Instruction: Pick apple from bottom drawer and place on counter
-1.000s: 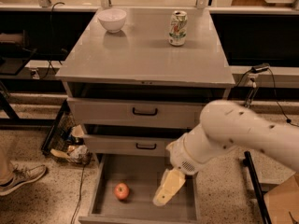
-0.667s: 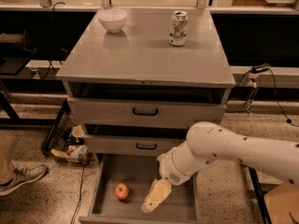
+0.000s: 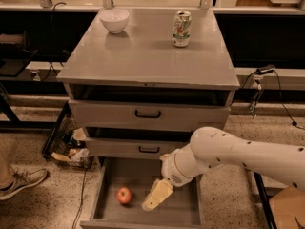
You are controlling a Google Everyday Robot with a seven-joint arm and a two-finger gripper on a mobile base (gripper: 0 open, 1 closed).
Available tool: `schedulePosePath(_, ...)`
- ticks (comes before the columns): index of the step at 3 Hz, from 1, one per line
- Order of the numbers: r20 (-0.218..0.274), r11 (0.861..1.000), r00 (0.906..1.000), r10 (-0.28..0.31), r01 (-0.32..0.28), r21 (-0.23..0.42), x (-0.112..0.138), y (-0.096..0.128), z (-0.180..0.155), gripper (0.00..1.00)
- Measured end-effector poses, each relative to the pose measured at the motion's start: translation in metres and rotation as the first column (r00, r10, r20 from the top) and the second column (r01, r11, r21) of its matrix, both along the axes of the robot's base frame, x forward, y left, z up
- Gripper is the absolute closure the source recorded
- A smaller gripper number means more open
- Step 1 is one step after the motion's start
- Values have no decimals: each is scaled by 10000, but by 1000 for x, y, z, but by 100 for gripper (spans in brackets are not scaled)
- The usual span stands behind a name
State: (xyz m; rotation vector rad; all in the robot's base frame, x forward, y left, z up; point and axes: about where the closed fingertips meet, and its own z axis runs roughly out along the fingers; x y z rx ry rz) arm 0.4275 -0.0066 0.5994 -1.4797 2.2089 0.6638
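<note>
A small red apple lies on the grey floor of the open bottom drawer, toward its left side. My white arm reaches in from the right, and the gripper hangs low inside the drawer, a short way right of the apple and not touching it. The grey counter tops the cabinet above.
A white bowl and a drink can stand at the back of the counter. The two upper drawers are slightly pulled out. A person's shoe and a basket of clutter sit on the floor at left. Cables hang at right.
The gripper has moved left and down inside the bottom drawer, closing the distance to the apple. The apple has not moved.
</note>
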Motion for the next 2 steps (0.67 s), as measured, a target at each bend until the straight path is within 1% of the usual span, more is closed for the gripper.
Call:
schedulePosePath(1,174,9996,9995,-265,263,140,7,1,-17,0)
schedulePosePath(2,507,9985,9980,-389,368,410,21,7,-42,0)
